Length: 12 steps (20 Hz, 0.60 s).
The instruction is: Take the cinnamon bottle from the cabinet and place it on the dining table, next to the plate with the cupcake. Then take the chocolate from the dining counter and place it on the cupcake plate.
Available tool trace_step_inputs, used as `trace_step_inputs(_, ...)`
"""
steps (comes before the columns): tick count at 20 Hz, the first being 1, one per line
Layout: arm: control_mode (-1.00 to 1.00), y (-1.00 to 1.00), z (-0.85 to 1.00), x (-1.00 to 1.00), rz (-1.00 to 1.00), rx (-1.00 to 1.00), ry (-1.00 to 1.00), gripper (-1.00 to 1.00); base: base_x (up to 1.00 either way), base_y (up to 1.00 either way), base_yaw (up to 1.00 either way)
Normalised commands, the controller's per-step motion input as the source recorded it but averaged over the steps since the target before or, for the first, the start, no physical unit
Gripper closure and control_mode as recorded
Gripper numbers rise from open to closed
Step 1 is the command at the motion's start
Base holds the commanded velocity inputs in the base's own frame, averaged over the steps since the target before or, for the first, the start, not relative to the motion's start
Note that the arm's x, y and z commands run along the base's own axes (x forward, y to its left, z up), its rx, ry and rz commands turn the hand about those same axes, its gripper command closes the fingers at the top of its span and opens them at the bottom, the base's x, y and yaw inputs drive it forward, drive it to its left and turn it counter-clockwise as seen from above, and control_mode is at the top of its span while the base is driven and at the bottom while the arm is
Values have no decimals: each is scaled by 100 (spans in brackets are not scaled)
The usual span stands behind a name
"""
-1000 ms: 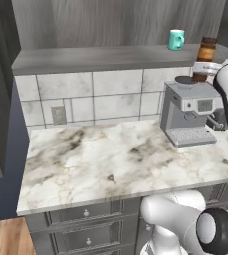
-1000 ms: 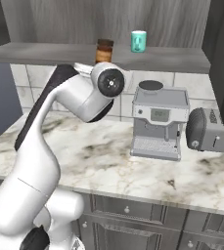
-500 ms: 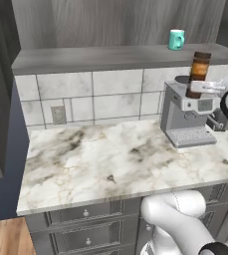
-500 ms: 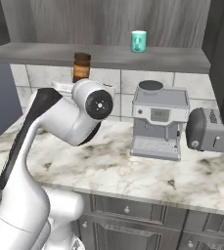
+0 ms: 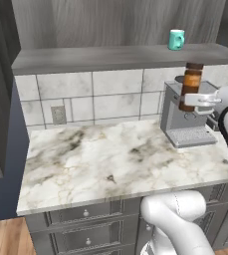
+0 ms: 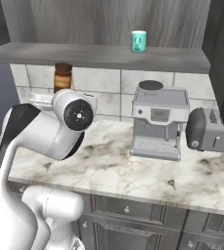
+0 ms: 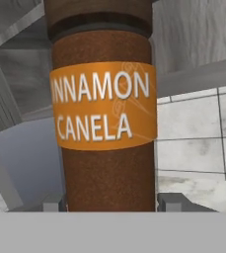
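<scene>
The cinnamon bottle (image 5: 191, 85) is a tall brown cylinder with a dark cap and an orange label. It hangs upright in the air below the cabinet's grey shelf ledge (image 5: 110, 57), in front of the coffee machine. My gripper (image 5: 196, 101) is shut on its lower body. In the right base view the cinnamon bottle (image 6: 62, 76) rises behind my wrist, left of the machine. In the hand view the cinnamon bottle (image 7: 104, 123) stands close up between my fingertips (image 7: 171, 201). The dining table, plate, cupcake and chocolate are out of view.
A teal mug (image 5: 175, 39) stands on the shelf ledge (image 6: 84, 53). A silver coffee machine (image 6: 160, 119) and a dark toaster (image 6: 206, 129) sit on the marble kitchen counter (image 5: 110, 154), above grey drawers. A tiled wall runs behind.
The bottle has come off the shelf ledge with my gripper. It has moved down and away from the cabinet, and now hangs below shelf level.
</scene>
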Motion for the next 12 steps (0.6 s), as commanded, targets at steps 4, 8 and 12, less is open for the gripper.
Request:
trace_step_inputs(4, -100, 1, 0, 0, 0, 0, 1, 100, 0, 0, 0)
trace_step_inputs(8, 100, 0, 0, 0, 0, 0, 0, 100, -12, 1, 0)
trace_step_inputs(12, 100, 0, 0, 0, 0, 0, 0, 100, -54, 21, 21)
